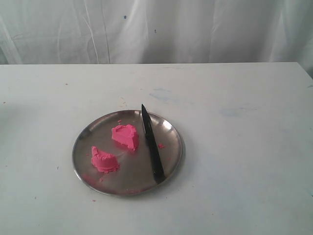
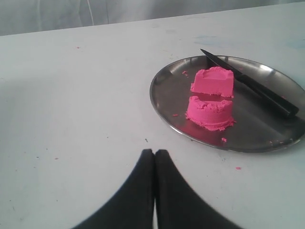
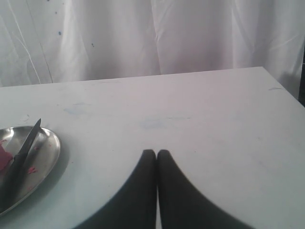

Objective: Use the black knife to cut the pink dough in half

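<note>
Pink dough (image 1: pixel 125 136) lies in two separate chunks on the round steel plate (image 1: pixel 168 133), which you see at lower centre-left of the exterior frame on the white table (image 1: pixel 244 156). One chunk sits near the plate's middle. The second chunk (image 1: pixel 103 159) sits lower left of it, close to the rim, with a clear gap between them. The black knife (image 1: pixel 152 147) lies flat on the plate just right of the upper chunk. Its tip points to the upper rim and its handle reaches the lower right rim. A few pink crumbs (image 1: pixel 161 145) dot the plate beside the blade.

In the left wrist view, your left gripper (image 2: pixel 154 151) hangs over bare table with its two black fingers pressed together, holding nothing. Beyond it is the plate (image 2: pixel 167 98) with the pink dough (image 2: pixel 213 82) in two chunks that show flat cut faces, and the black knife (image 2: pixel 252 87) lies on their far side.

In the right wrist view, your right gripper (image 3: pixel 157 152) is likewise closed and empty above the table. Off to one side, well apart from it, you see the plate's edge (image 3: pixel 50 145), the black knife (image 3: pixel 24 150) and a sliver of pink dough (image 3: pixel 4 160). A white curtain (image 3: pixel 143 38) hangs behind the table.
</note>
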Controlling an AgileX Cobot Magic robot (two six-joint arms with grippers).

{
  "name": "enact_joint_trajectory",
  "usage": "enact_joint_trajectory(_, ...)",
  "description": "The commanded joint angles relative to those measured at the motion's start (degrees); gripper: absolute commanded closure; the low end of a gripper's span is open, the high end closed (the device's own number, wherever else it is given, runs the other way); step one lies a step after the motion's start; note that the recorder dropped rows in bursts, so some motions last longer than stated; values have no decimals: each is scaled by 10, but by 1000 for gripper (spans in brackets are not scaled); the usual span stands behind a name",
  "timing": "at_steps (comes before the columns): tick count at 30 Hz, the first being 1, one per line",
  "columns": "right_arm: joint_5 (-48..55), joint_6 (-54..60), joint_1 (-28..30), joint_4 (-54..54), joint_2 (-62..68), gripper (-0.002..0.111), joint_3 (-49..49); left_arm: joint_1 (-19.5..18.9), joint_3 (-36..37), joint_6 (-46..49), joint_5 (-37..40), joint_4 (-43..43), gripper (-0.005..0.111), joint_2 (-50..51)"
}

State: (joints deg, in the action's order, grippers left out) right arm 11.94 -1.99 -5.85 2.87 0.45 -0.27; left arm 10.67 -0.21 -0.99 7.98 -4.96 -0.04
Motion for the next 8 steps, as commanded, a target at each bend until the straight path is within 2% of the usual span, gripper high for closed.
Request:
enact_joint_trajectory(1, -3, 2, 3, 1, -3, 108, 3, 13, 2, -3, 2, -2, 107, 0)
enact_joint_trajectory(4, -3, 2, 3, 1, -3, 108, 3, 33, 2, -3, 2, -2, 107, 0)
enact_joint_trajectory(8, -3, 2, 3, 1, -3, 108, 3, 36, 2, -3, 2, -2, 107, 0)
